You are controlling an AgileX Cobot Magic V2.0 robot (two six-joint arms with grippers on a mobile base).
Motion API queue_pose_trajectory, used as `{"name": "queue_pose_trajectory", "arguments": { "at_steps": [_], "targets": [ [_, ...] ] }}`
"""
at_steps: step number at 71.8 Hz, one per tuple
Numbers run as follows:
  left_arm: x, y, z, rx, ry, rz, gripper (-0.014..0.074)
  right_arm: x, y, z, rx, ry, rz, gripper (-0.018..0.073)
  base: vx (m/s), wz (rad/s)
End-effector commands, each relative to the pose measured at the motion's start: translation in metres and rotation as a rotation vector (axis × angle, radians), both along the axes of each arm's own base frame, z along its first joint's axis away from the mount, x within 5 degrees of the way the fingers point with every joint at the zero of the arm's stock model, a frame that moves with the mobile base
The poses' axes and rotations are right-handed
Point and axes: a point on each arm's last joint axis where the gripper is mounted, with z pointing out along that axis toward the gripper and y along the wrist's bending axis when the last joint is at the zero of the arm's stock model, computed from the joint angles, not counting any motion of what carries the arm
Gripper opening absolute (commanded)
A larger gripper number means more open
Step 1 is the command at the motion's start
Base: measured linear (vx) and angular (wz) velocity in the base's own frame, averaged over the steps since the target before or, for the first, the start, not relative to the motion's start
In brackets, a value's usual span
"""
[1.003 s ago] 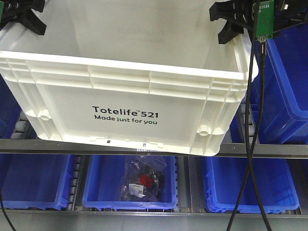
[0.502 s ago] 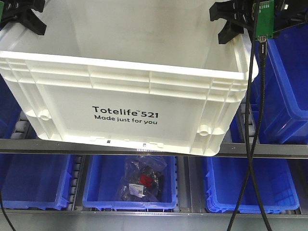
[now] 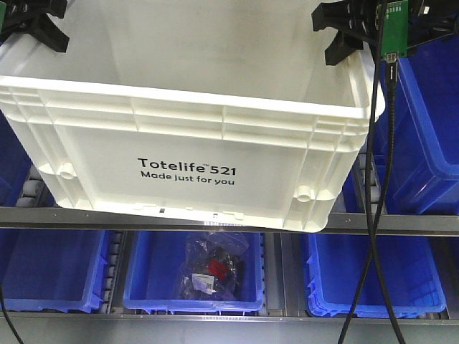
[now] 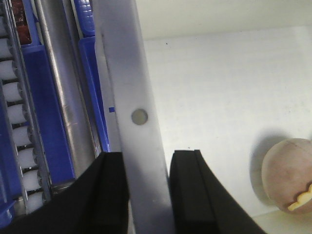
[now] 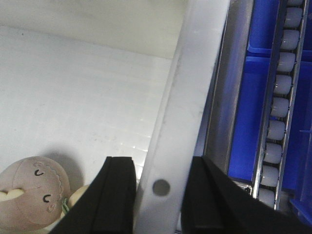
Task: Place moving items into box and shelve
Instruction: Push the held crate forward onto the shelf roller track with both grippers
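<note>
- Filling most of the front view, the box [image 3: 193,143] hangs tilted in front of the shelf rail [image 3: 401,223], its printed side toward the camera and its lower edge overlapping the rail; whether it rests on the rail cannot be told
- the left gripper [image 4: 146,190] is clamped on the box's left rim, one black finger [image 4: 105,195] outside the wall and the other inside; in the front view it shows as a black shape at the upper left corner
- the right gripper [image 5: 158,195] pinches the right rim in the same way, one finger on each side of the wall; in the front view it sits at the upper right corner, with a green circuit board [image 3: 395,27] and black cables [image 3: 378,179] hanging down beside it
- inside the box, on its pale floor, lies a plush toy [image 5: 31,192] with a stitched face, close to the near wall
- outside the box walls, roller tracks [image 5: 280,117] and blue bins [image 3: 373,276] line the shelving; the middle lower bin holds a clear bag of dark items [image 3: 211,269].
</note>
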Motion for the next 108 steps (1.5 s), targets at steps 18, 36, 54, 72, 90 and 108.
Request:
{"name": "queue_pose_trajectory", "arguments": {
  "at_steps": [18,36,54,72,90,108],
  "targets": [
    [-0.005,-0.015,0.005,-0.136,-0.061,-0.039,-0.0017,0.007,0.014,0.017,0.091,-0.152,0.105,-0.0012,0.0,0.0],
    [0.0,-0.014,-0.014,-0.121,-0.051,-0.03,-0.0017,0.012,0.015,0.017,0.094,-0.19,0.097,-0.0012,0.0,0.0],
    [0.005,-0.013,-0.011,-0.127,-0.104,-0.01,-0.0017,0.02,0.017,0.012,0.097,-0.211,0.091,-0.0012,0.0,0.0],
    [0.011,-0.013,-0.007,-0.135,-0.174,0.015,-0.0017,0.035,0.021,-0.003,0.09,-0.206,0.09,-0.0012,0.0,0.0],
    [0.02,-0.013,-0.017,-0.135,-0.162,0.024,-0.0017,0.044,0.023,-0.006,0.093,-0.25,0.086,-0.0012,0.0,0.0],
    [0.034,-0.013,-0.03,-0.137,-0.155,0.038,-0.0017,0.049,0.023,-0.001,0.104,-0.329,0.077,-0.0012,0.0,0.0]
  ]
}}
